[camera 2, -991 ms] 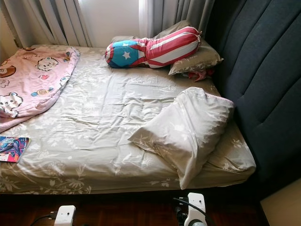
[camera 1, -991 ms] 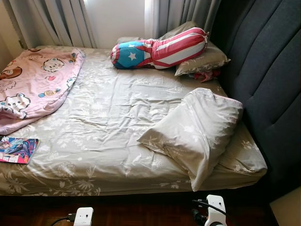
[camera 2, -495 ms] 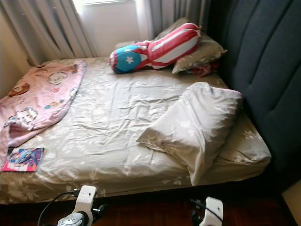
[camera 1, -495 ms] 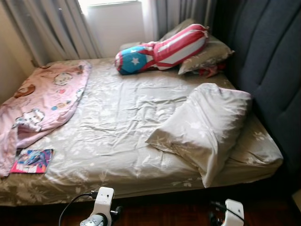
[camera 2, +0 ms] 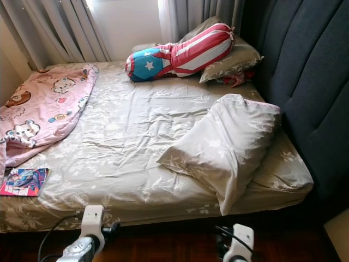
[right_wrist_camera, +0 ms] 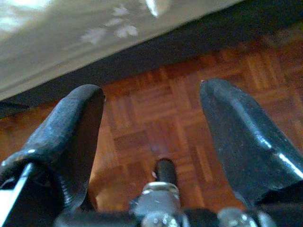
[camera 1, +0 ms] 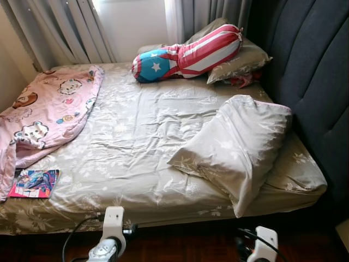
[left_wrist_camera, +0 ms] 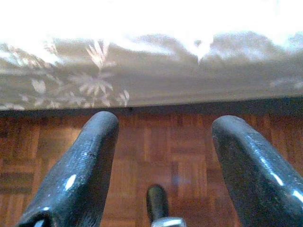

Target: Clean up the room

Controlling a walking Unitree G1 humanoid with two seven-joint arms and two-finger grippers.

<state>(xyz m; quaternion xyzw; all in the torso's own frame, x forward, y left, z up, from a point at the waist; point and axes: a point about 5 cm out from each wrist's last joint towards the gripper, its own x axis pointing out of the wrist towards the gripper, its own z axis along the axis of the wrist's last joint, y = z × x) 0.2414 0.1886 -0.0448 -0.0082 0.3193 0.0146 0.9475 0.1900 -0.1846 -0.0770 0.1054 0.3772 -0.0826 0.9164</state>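
From the head, the bed [camera 1: 136,142] carries a loose grey pillow [camera 1: 240,144] lying askew near the dark headboard [camera 1: 316,82], a striped bolster [camera 1: 188,54] by the curtains [camera 1: 65,27], a pink blanket [camera 1: 46,112] at the far-left side, and a comic book [camera 1: 34,183] beside it. Along the left wrist, the left gripper [left_wrist_camera: 163,161] hangs over parquet floor [left_wrist_camera: 156,142], fingers wide, holding nothing. Along the right wrist, the right gripper [right_wrist_camera: 151,137] likewise, fingers wide apart.

Daylight enters from the window [camera 1: 133,22] behind the curtains [camera 1: 60,30], lighting the bed [camera 1: 136,142] unevenly and softly. The left wrist view's bedsheet [left_wrist_camera: 151,19] is overexposed; the parquet floor [right_wrist_camera: 156,123] lies dim.
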